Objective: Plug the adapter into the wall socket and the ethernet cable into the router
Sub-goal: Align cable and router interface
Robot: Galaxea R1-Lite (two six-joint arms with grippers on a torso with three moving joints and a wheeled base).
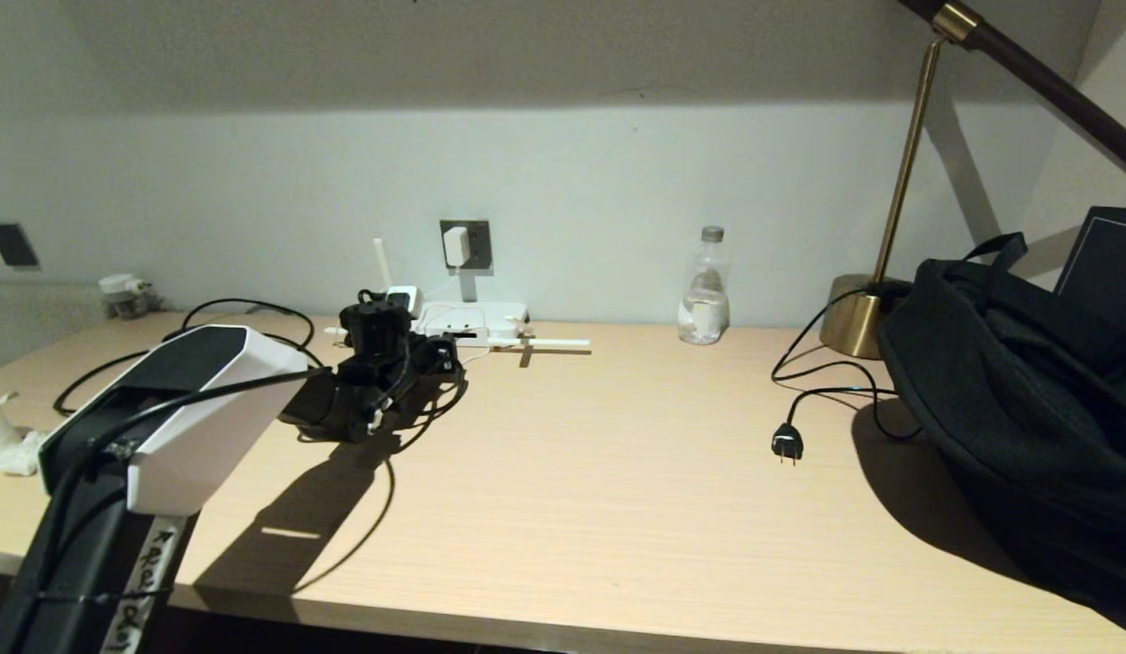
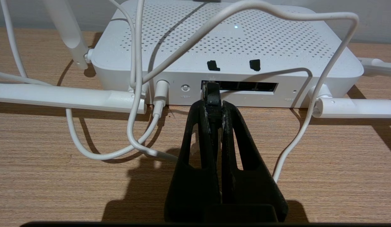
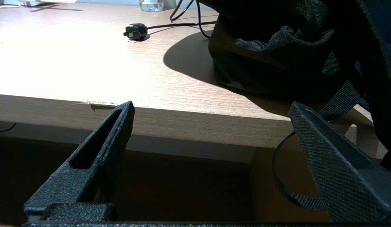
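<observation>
Fingers of my left gripper pinch the ethernet cable at the router port slot, seating hidden from me.

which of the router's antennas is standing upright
The thin white antenna at the router's left rear, just left of the wall socket. It points straight up against the wall; the other visible antennas, such as the long one, lie flat on the desk.

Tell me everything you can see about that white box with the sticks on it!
The router is a flat white plastic box with a dotted top, one tiny light and two black marks. White stick antennas lie out sideways; one stands up. It sits on the desk below the wall socket. A white cord is plugged in, and the left gripper pushes the ethernet cable's plug into its ports.
</observation>
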